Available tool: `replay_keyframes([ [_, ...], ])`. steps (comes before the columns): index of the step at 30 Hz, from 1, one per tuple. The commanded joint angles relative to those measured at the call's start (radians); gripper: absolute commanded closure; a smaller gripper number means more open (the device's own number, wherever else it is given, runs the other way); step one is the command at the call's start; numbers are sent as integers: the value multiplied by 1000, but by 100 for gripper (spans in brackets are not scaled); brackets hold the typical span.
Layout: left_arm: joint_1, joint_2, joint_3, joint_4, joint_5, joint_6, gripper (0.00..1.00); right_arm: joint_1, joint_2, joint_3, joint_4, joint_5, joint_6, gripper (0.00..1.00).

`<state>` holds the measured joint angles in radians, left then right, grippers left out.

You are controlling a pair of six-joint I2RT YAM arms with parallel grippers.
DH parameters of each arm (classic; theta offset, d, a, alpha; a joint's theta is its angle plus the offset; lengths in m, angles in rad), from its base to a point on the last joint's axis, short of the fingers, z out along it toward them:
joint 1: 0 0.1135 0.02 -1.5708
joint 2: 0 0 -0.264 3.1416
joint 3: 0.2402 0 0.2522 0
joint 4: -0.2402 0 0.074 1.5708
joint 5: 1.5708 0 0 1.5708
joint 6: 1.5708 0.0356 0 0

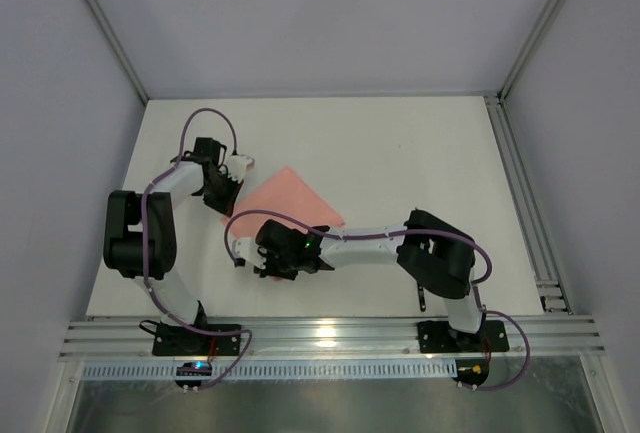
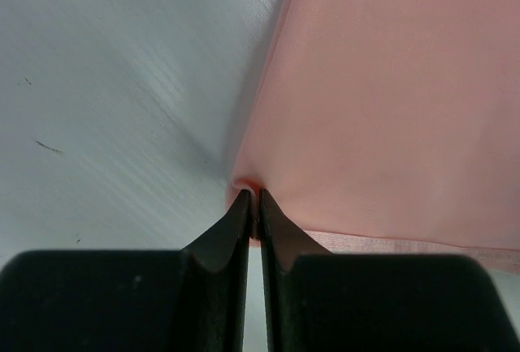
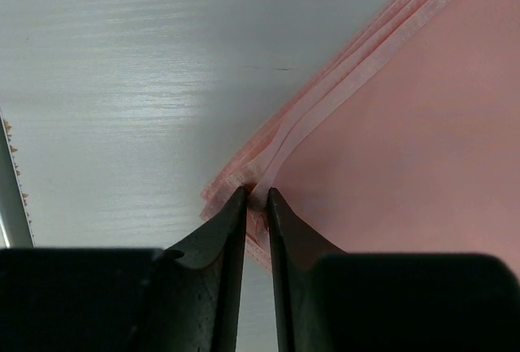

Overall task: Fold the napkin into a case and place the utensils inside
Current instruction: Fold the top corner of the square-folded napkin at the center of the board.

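The salmon-pink napkin [image 1: 292, 203] lies folded in layers on the white table, between the two grippers. My left gripper [image 1: 230, 191] is at its far-left corner, and the left wrist view shows the gripper [image 2: 253, 196] shut on that corner of the cloth [image 2: 390, 108]. My right gripper [image 1: 264, 267] is at the near corner. The right wrist view shows the gripper [image 3: 257, 193] part open around the stacked hemmed edges of the napkin [image 3: 422, 141]. A slim dark stick-like utensil [image 1: 421, 299] lies near the right arm's base, partly hidden by the arm. No pouch shape shows.
The white table [image 1: 400, 143] is bounded by metal rails at the front [image 1: 330, 338] and the right [image 1: 520, 203]. The right arm stretches across the near middle of the table. Grey walls enclose the back and sides.
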<state>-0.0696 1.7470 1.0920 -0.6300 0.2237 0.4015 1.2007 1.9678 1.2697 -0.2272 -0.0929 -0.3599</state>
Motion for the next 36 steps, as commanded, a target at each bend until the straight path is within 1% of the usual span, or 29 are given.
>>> replay_keyframes([
  [1,4,-43,9,-14,19,17,91,5,-36,31,-37,19,13,78],
  [4,4,-43,12,-16,17,19,91,5,-61,34,-44,31,18,73],
  [6,4,-41,12,-17,17,20,90,3,-64,30,-47,53,18,73],
  [10,4,-44,14,-20,19,22,90,5,-53,31,-77,87,18,73],
  [13,4,-46,14,-20,17,25,90,3,-63,33,-80,84,27,78],
  [15,4,-47,16,-20,17,26,90,2,-76,31,-77,75,33,78],
  [26,4,-47,14,-23,23,26,90,-6,-99,28,-90,88,36,77],
  [28,2,-49,14,-23,25,26,90,-6,-98,23,-84,88,35,80],
  [33,4,-46,16,-23,28,25,90,-13,-89,33,-86,88,33,83],
  [34,2,-46,17,-25,28,25,90,-13,-89,34,-87,88,32,88],
  [35,4,-46,17,-25,28,25,90,-16,-89,42,-87,128,32,92],
  [36,4,-47,17,-25,28,26,90,-24,-89,45,-89,133,32,94],
])
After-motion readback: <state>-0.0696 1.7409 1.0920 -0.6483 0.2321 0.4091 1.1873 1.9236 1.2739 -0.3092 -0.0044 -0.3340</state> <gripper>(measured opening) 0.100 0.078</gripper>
